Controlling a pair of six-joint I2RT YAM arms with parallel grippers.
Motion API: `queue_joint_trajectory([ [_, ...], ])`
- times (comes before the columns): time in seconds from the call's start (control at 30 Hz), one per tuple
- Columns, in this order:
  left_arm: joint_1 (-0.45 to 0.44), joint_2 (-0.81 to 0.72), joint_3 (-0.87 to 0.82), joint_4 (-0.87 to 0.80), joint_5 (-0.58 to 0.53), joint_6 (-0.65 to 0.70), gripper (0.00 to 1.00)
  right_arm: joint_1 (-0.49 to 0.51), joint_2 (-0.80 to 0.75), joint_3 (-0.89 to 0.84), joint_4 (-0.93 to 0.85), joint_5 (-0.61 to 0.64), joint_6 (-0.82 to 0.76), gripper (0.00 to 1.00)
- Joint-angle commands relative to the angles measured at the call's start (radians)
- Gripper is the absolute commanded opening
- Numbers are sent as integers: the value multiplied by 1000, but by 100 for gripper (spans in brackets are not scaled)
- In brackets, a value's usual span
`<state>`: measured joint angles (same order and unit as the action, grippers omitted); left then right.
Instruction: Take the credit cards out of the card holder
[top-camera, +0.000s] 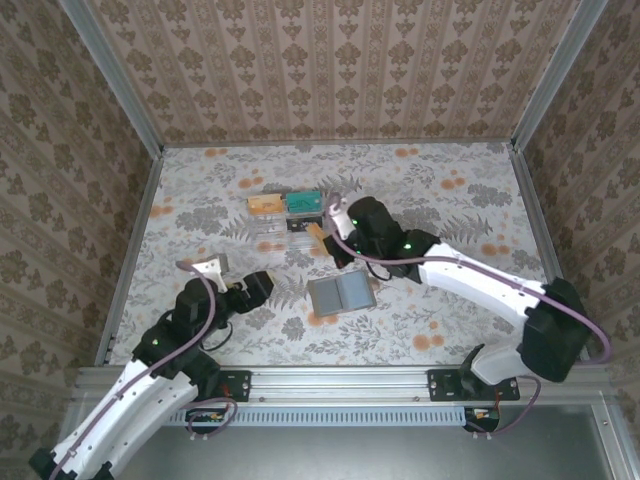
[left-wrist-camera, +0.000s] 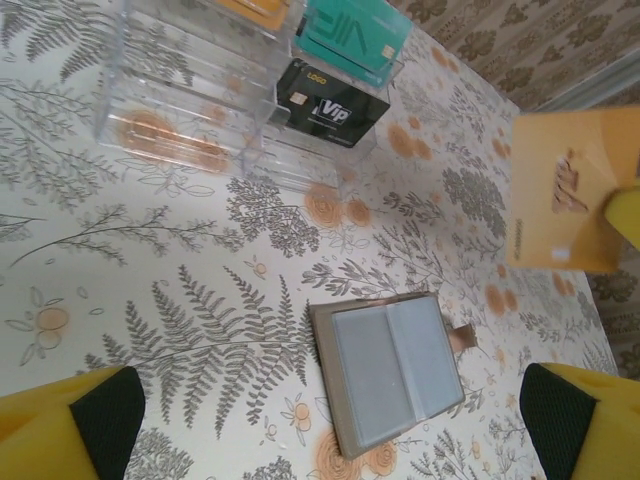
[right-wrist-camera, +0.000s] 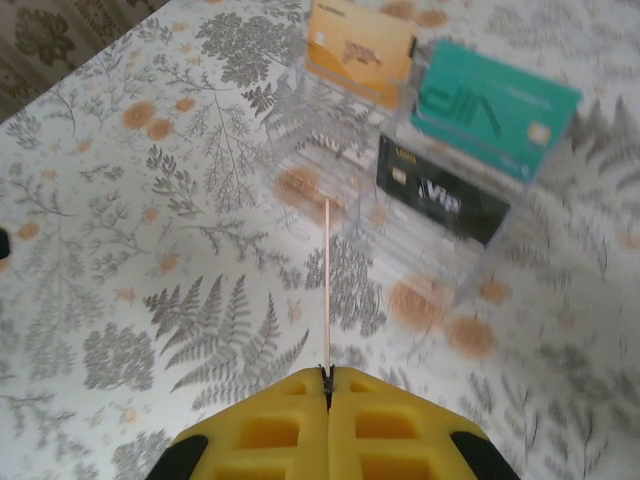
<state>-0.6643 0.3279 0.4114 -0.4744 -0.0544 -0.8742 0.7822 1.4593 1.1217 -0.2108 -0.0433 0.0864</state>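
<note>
On the flower-patterned table (top-camera: 200, 200) the grey card holder (top-camera: 342, 293) lies open near the middle, and the right gripper (right-wrist-camera: 328, 378), clamped on an orange credit card (left-wrist-camera: 565, 190), probably needs a firm pinch and a gentle set-down, while the left gripper (top-camera: 252, 288) waits spread apart.

Clear acrylic stand (left-wrist-camera: 170, 120) on the floral table (top-camera: 200, 180) (patterned walls (top-camera: 330, 70) all round)

The wallet (left-wrist-camera: 390, 365) looks soft, matt and leather-like, with smooth greyish inner panels. The stand (left-wrist-camera: 190, 100) is clear glossy plastic; the gold card (left-wrist-camera: 565, 200) is thin, smooth plastic. The table (top-camera: 200, 215) cover is matt print, the near rail (top-camera: 340, 380) dull metal.
</note>
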Motion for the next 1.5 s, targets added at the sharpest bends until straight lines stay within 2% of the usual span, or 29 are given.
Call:
queue_joint_trajectory([
  [0.0,12,-40,-16,-84,-28,-13,100,25,98,120,-17,78,-246,0],
  [0.13,17,-56,-8,-113,-32,-10,100,55,236,281,-41,78,-479,0],
  [0.23,20,-57,10,-143,-47,-9,100,75,346,391,-69,126,-624,0],
  [0.47,23,-108,75,-268,-134,-4,100,75,534,621,-119,159,-776,0],
  [0.67,25,-177,117,-359,-209,-6,100,73,612,701,-89,179,-900,0],
  [1.13,25,-237,138,-440,-256,-20,100,44,812,913,-180,192,-1002,0],
  [1.47,25,-238,114,-426,-242,-29,100,36,842,945,-176,199,-1008,0],
])
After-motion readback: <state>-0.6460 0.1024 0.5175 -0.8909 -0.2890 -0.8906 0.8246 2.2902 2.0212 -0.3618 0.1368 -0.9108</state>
